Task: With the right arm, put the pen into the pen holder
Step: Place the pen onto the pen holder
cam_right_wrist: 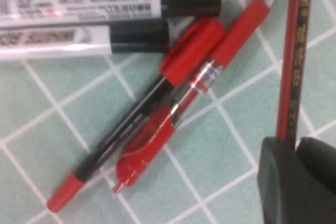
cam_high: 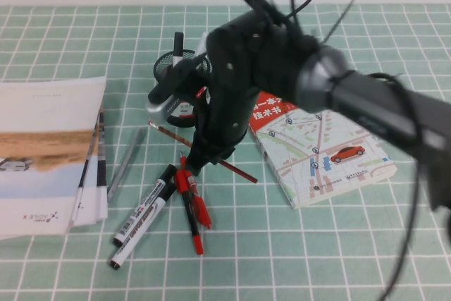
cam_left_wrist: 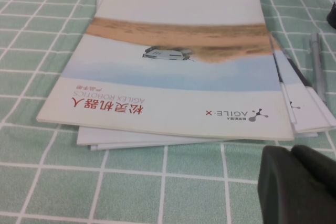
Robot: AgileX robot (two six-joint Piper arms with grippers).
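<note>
— Right gripper (cam_high: 192, 163): above the table, fingers pinched together on the pen (cam_high: 236, 169), about midway along its length (judging by the wrist view, where the thin shaft runs straight into the seam between the pads).

— Rest of the scene, biggest first?

— Right arm (cam_high: 352, 96) stretched across the middle. Stack of booklets (cam_high: 42, 153) on the left, map book (cam_high: 331, 153) on the right. Pen holder (cam_high: 168, 67) upright behind the gripper, partly hidden by the wrist, something pale already standing in it. Two black-and-white markers (cam_high: 141, 220) and two red pens (cam_high: 197, 209) just in front, close to the fingers but apart from them. Slantwise under the claw, the pen itself, held clear of the cloth.

— Left gripper (cam_left_wrist: 296, 182)?

— Parked low beside the booklets, fingers together, holding nothing.

— Step in hand?

— Grasp, seemingly made; lift under way.

— Next?

— Further up first, to clear the red pens. Then back toward the holder, tipping the shaft to near vertical, lower end over the mouth. Release only once inside the rim. Worth watching: swivel of so thin a stick in the pinch.
</note>
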